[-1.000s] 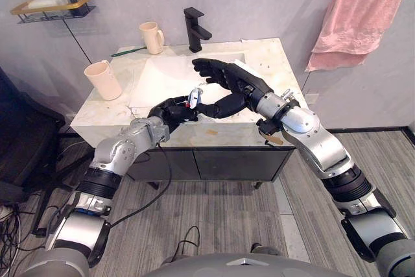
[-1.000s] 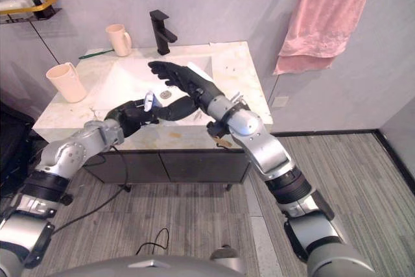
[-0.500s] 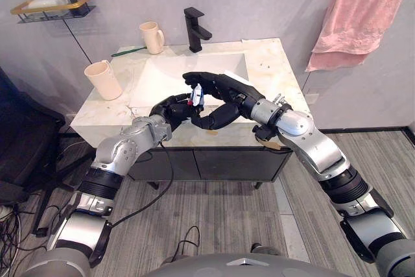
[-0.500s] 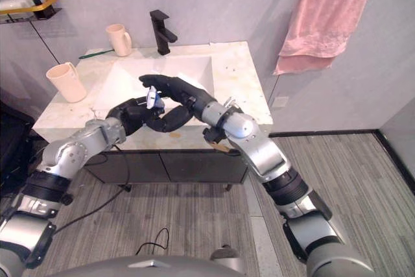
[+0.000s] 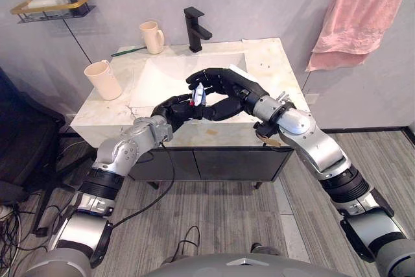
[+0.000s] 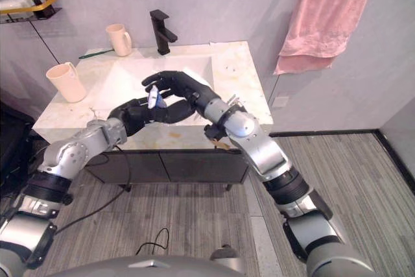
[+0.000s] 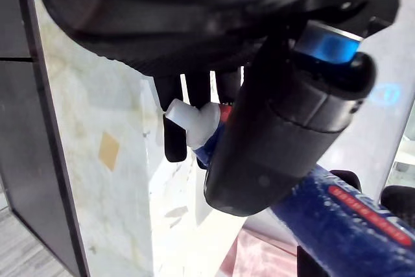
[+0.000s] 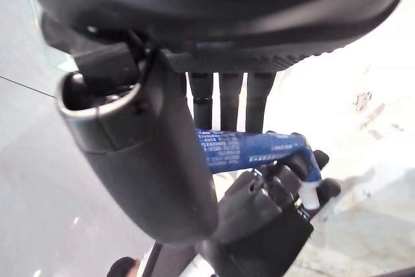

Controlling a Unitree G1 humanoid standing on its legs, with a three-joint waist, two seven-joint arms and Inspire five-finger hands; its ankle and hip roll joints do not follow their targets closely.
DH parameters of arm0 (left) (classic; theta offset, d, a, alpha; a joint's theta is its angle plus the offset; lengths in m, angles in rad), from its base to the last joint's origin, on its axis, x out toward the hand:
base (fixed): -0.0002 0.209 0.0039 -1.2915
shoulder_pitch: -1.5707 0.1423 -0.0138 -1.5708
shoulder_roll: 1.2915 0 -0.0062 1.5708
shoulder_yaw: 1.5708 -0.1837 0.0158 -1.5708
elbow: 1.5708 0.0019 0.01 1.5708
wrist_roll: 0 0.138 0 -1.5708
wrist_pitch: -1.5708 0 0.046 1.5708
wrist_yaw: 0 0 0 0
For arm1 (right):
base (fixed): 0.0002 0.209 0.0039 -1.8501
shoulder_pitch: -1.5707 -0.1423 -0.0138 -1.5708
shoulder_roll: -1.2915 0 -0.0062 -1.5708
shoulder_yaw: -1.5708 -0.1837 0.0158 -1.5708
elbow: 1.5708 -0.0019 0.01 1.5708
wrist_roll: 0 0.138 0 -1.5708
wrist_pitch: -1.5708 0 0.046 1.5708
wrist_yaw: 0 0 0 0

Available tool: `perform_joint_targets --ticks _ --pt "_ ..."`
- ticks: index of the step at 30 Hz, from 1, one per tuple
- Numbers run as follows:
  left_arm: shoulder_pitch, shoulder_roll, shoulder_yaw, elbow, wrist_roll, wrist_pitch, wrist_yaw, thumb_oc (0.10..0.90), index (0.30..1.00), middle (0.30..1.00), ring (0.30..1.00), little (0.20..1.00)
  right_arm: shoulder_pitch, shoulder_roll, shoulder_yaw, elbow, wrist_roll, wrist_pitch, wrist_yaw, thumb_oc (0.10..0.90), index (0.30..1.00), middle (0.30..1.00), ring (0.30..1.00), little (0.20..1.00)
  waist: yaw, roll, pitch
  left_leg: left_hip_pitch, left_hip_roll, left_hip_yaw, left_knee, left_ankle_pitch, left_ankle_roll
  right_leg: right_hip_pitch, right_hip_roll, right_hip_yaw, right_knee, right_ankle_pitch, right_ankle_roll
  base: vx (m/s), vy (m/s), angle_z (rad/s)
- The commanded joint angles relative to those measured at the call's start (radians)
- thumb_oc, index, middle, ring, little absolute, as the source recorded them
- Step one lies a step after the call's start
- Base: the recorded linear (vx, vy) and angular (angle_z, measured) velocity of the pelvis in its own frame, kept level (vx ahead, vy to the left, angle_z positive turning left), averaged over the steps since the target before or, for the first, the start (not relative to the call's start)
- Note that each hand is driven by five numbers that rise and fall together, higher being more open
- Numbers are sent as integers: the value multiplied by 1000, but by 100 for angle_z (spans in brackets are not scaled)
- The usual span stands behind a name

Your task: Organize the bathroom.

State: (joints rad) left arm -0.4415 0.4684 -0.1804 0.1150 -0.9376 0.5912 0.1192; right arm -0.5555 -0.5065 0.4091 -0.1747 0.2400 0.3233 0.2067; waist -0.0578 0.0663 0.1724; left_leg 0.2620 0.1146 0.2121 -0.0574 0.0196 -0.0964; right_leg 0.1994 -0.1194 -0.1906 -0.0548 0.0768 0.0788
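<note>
I see both hands meet over the sink [image 5: 162,72]: left hand [image 5: 174,109] grips the toothpaste tube and right hand [image 5: 224,89] is closing on it.

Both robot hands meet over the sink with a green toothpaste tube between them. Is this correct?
Not quite: the toothpaste tube is blue with a white cap, not green, as the right wrist view shows. The left robot hand and right robot hand do meet over the sink.
</note>
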Motion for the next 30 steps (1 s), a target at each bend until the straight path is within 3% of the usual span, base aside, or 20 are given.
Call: perform_joint_targets --ticks 1,8,9,10,14,22,30 --pt "-100 6 76 -32 -27 -137 3 400 300 300 300 300 -114 63 -4 -127 68 -72 19 400 300 300 300 300 14 13 -133 -33 76 21 53 -9 -15 -58 -69 39 108 -109 68 0 0 0" --pt "-99 7 82 -26 -25 -123 8 400 300 300 300 300 -117 71 -6 -130 70 -63 20 400 300 300 300 300 14 15 -129 -32 74 21 53 -10 -14 -61 -71 40 114 -110 69 0 0 0" --pt "-100 7 82 -23 -19 -121 4 616 625 625 625 625 -118 71 -6 -131 69 -62 21 400 300 300 300 300 13 15 -129 -32 74 21 54 -10 -14 -61 -71 40 115 -111 69 0 0 0" --pt "-101 7 79 -20 -14 -117 -5 800 900 900 900 900 -119 70 -5 -132 71 -61 20 400 300 300 300 300 13 15 -128 -32 74 21 54 -10 -14 -61 -71 40 115 -111 69 0 0 0" --pt "-96 10 72 -21 -16 -113 -47 800 900 900 900 900 -112 69 -7 -136 76 -62 24 400 300 300 300 300 12 16 -130 -29 76 26 58 -12 -14 -58 -72 41 115 -112 69 0 0 0" --pt "-53 15 83 -96 -54 -61 -32 800 900 900 900 900 -84 64 -19 -159 61 -69 25 400 300 300 300 300 20 18 -126 -36 84 38 82 -18 -15 -59 -81 28 125 -115 69 0 0 0" --pt "23 13 133 -227 -108 -106 18 800 900 900 900 900 -61 62 -37 -190 47 -56 22 400 300 300 300 300 39 18 -125 -41 80 22 80 -22 -12 -65 -87 19 133 -118 68 0 0 0"
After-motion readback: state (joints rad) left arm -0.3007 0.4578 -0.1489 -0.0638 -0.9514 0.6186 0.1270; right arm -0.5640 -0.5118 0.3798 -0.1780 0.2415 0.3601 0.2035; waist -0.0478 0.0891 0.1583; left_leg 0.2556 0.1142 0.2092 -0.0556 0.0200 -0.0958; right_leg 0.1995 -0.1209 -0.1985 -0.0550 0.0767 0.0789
